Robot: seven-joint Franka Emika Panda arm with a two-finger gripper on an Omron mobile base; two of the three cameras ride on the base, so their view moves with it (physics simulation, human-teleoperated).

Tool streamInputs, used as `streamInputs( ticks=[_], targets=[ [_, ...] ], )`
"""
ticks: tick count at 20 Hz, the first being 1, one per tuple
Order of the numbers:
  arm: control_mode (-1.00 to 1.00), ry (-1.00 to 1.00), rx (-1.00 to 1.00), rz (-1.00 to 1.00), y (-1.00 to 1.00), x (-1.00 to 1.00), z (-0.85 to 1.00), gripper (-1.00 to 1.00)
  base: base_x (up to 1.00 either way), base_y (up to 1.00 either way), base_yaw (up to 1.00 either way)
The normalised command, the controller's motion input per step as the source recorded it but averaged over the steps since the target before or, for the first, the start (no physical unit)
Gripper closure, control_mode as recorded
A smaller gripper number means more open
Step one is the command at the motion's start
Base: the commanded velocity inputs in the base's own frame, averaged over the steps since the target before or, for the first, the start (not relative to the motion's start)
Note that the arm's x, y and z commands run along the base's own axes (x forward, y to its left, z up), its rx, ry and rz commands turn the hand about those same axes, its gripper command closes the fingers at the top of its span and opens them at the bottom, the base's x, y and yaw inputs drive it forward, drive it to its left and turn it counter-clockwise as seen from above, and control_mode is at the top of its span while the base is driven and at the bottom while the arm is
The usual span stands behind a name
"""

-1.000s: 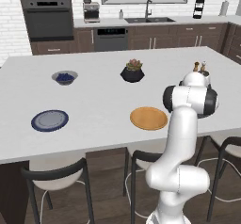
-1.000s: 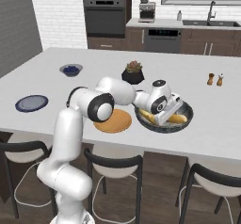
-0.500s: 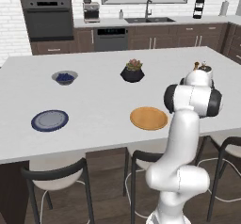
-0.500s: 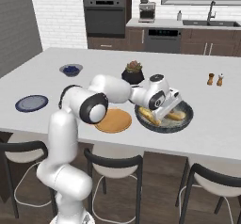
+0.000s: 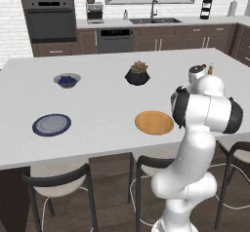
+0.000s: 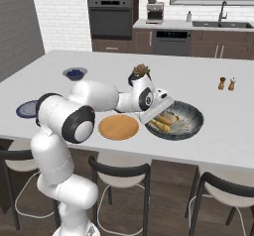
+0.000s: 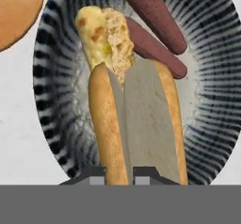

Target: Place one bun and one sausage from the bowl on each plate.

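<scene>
The dark grey bowl (image 7: 52,77) (image 6: 191,126) holds two reddish-brown sausages (image 7: 153,9) (image 7: 155,49), a yellow crusty bun (image 7: 101,35) and a long split bun (image 7: 101,119). My gripper (image 7: 118,178) (image 6: 153,117) reaches down into the bowl, its tips shut on the left half of the long split bun. The orange plate (image 6: 118,127) (image 5: 154,122) lies just left of the bowl with nothing on it. The dark blue plate (image 5: 51,125) (image 6: 25,109) lies bare at the far left of the counter. In the left base view my own arm hides the bowl.
A small blue-filled bowl (image 5: 67,80) and a black plant pot (image 5: 137,74) stand further back on the white island counter (image 5: 97,104). Salt and pepper shakers (image 6: 226,84) stand behind the bowl to the right. Stools line the near edge.
The jaws have closed on the long bun in the bowl. The hand has shifted left to the bowl's left edge, and the bun at the right of the bowl has shifted left with it; the plates have not moved.
</scene>
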Motion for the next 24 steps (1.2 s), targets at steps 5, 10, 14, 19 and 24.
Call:
streamInputs(
  ticks=[5, 10, 14, 19, 24],
  targets=[
    [-1.00, 0.02, 0.07, -0.32, 0.86, 0.00, 0.31, 1.00, 0.00, 0.00, 0.00],
    [-1.00, 0.00, 0.06, -0.36, 0.89, 0.00, 0.12, 1.00, 0.00, 0.00, 0.00],
    [-1.00, 0.00, 0.06, -0.31, 0.57, 0.02, -0.06, 1.00, 0.00, 0.00, 0.00],
    [-1.00, 0.00, 0.05, -0.18, 0.30, 0.15, -0.22, 1.00, 0.00, 0.00, 0.00],
    [-1.00, 0.00, 0.05, -0.14, 0.22, 0.23, -0.23, 1.00, 0.00, 0.00, 0.00]
  ],
)
